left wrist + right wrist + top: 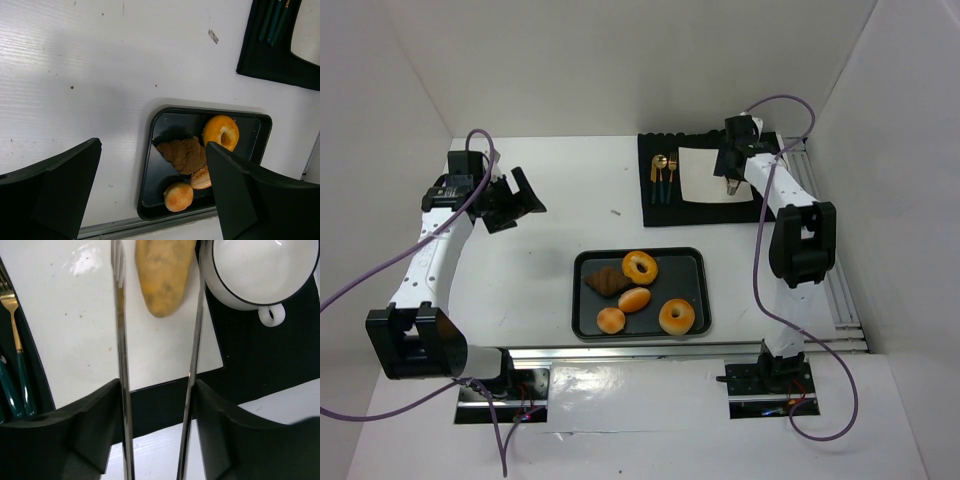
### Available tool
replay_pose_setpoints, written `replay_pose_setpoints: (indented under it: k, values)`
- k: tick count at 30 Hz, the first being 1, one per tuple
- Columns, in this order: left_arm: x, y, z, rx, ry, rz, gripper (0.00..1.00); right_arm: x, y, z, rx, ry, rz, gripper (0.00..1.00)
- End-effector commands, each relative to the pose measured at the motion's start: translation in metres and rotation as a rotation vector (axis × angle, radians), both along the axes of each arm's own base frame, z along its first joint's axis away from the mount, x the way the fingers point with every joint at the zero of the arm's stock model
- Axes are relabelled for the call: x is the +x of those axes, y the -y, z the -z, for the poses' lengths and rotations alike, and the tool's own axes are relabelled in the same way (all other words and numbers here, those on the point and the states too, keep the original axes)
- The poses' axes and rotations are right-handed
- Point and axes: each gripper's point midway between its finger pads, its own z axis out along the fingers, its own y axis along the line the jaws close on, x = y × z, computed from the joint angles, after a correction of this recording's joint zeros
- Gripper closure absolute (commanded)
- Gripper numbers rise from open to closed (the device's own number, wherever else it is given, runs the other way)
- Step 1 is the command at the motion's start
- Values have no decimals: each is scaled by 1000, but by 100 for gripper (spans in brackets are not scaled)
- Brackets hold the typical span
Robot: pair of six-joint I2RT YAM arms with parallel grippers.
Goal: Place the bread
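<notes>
A long yellow-brown bread (164, 275) lies on the white square plate (75, 340), loose between the spread tips of the metal tongs (121, 365). My right gripper (157, 405) is partly open around the tongs' two arms and hovers over the plate (705, 175); in the top view it (732, 183) hides that bread. On the black tray (705, 290) rest a bagel (640, 267), a ring doughnut (676, 316), a brown croissant (607, 282), an oval roll (634, 299) and a round bun (611, 320). My left gripper (525, 195) hangs open and empty, left of the tray.
The plate sits on a black mat (665, 210) at the back right, with a gold fork and spoon (663, 175) to its left. A white cup (257, 270) stands right of the bread. White walls enclose the table on three sides.
</notes>
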Motion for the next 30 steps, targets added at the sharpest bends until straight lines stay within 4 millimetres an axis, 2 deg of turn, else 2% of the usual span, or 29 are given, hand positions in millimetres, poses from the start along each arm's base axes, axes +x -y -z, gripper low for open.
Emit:
replay_pose_setpoints:
  k: [1,3,4,7,8,10,11,13,14,15,17,18,19,20,21,22,23,24,25,28,30]
  values:
    - [-1,-2,-16,14,52,11,1,16,-1,-26,5,76,2,30]
    - [-1,-2,-16,14,52,11,1,14,-7,-37,9,97,-10,30]
    - [-1,-2,-16,14,52,11,1,12,-11,-53,7,127,-13,30]
    - [-1,-2,-16,14,52,11,1,4,-21,-81,16,174,-36,30]
    - [-1,-2,-16,14,52,11,1,-2,-20,-103,17,217,-41,31]
    - [-1,-2,-16,14,52,11,1,-11,-36,-122,42,250,-85,33]
    - [1,-2,-20,15,62,11,1,-19,-37,-140,55,279,-95,33]
    - [1,-2,-20,9,60,4,1,-34,-50,-147,74,267,-141,37]
    - [2,-2,-24,10,69,4,1,-44,-66,-150,94,259,-188,38]
    - [2,-2,-24,10,69,4,1,-58,-72,-164,108,279,-213,40]
    - [3,-2,-27,17,81,12,1,-86,-86,-152,127,215,-274,45]
    - [3,-2,-27,17,81,12,1,-107,-98,-164,149,230,-312,47]
    - [3,-4,-26,24,80,6,1,-125,-104,-145,156,172,-345,49]
    - [3,-4,-26,24,80,6,1,-145,-115,-139,189,132,-404,52]
    - [3,-4,-26,24,80,6,1,-170,-128,-147,227,141,-459,53]
    - [3,-4,-26,24,80,6,1,-190,-134,-126,241,77,-502,53]
    - [3,-4,-26,24,80,6,1,-210,-141,-117,264,25,-537,53]
    - [3,-4,-26,24,80,6,1,-234,-161,-111,306,-22,-619,54]
    - [2,-4,-23,29,73,12,1,-253,-164,-102,315,-61,-644,54]
    - [2,-4,-23,29,73,12,1,-293,-184,-91,355,-148,-694,54]
    - [0,-4,-22,29,73,12,1,-303,-186,-85,358,-184,-674,54]
